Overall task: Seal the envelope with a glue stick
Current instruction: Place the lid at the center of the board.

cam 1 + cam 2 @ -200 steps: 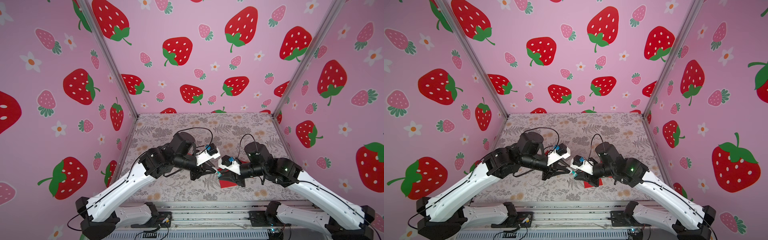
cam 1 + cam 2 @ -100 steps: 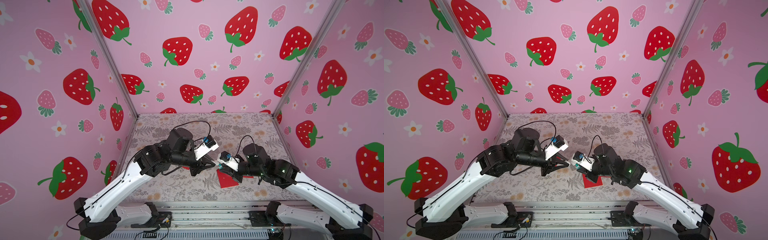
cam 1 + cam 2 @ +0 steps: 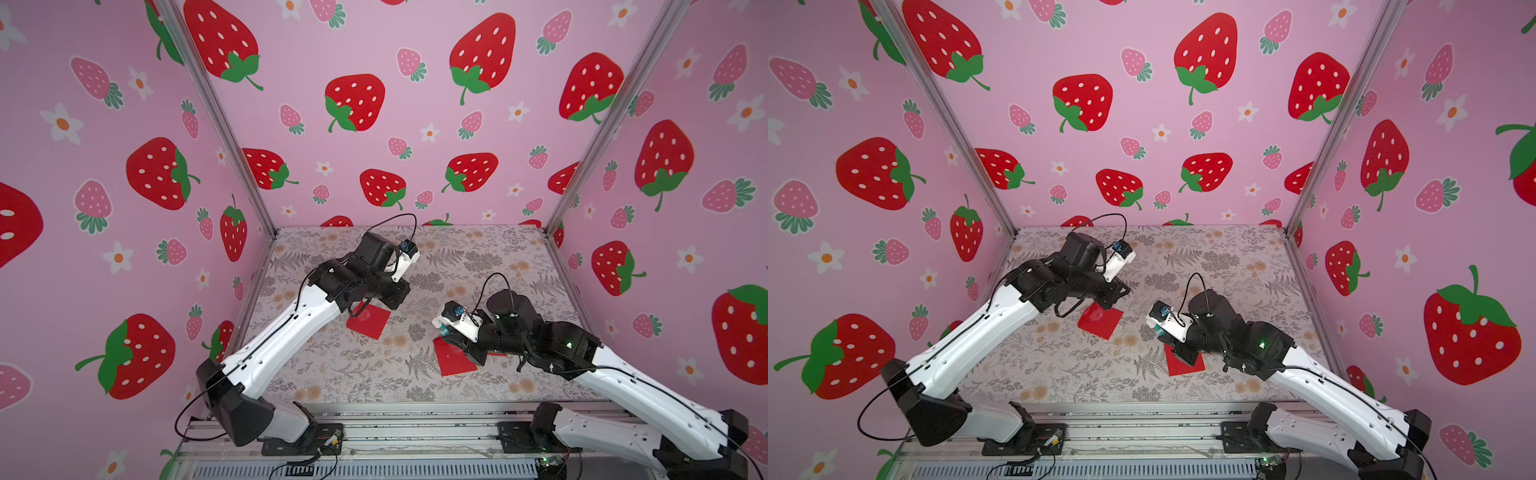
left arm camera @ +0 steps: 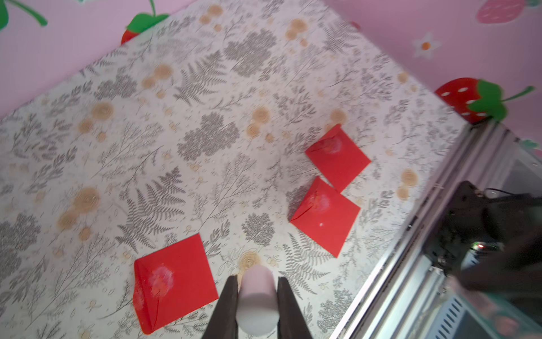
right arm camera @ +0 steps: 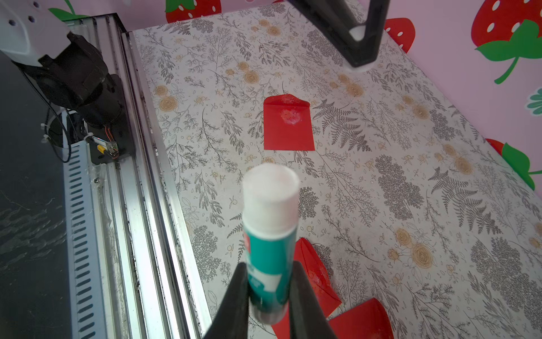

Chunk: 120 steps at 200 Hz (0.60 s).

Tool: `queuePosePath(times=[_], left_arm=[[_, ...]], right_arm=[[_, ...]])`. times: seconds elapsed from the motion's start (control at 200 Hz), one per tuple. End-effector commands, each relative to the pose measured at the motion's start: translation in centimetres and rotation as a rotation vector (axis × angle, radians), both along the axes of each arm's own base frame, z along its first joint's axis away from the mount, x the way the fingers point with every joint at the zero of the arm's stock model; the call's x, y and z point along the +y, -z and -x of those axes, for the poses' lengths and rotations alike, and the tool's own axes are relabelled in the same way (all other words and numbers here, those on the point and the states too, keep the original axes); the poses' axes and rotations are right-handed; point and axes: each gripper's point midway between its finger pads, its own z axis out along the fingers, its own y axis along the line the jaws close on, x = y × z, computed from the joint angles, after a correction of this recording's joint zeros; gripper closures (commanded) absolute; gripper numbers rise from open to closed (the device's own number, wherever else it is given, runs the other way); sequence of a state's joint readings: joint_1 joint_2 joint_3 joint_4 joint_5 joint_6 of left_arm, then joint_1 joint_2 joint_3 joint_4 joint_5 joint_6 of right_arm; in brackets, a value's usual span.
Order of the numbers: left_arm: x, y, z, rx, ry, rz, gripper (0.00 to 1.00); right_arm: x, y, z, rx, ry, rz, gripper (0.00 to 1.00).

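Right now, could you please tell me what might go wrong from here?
The right gripper pinches the glue stick near its base only, so pressing down may tilt it.
The red envelopes lie loose, two close together; a swipe could drag one or stick them together.
The left gripper's white cap could slip out.

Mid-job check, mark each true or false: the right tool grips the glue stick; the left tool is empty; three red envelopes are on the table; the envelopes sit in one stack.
1. The right tool grips the glue stick. True.
2. The left tool is empty. False: it is shut on a white cylinder.
3. Three red envelopes lie on the table. True.
4. The envelopes sit in one stack. False: they lie flat and spread out, one apart from the other two.
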<state>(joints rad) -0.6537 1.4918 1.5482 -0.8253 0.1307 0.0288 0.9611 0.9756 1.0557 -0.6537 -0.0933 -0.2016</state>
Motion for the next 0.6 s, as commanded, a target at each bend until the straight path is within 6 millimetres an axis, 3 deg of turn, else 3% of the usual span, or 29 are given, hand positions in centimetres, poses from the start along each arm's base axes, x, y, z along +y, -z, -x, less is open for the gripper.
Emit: queuePosePath(times=[0.0, 0.325, 0.38, 0.595], left_arm=[[1.3, 2.4, -3.7, -0.002, -0.112, -0.076, 0.96], [3.3, 14.1, -12.2, 0.118, -0.253, -0.241, 0.95], [3.6, 15.7, -13.1, 0.127, -0.267, -0.262, 0.89], [4.3, 19.8, -15.3, 0.175, -0.295, -0.292, 0.87]], right_arm=[[0.0, 0.2, 0.1, 0.005, 0.011, -0.004, 1.00], [0.6, 0.5, 0.3, 0.015, 0.011, -0.015, 1.00], [0.7, 0.5, 0.3, 0.016, 0.012, -0.017, 1.00], [0.7, 0.8, 0.3, 0.021, 0.018, -0.006, 1.00]])
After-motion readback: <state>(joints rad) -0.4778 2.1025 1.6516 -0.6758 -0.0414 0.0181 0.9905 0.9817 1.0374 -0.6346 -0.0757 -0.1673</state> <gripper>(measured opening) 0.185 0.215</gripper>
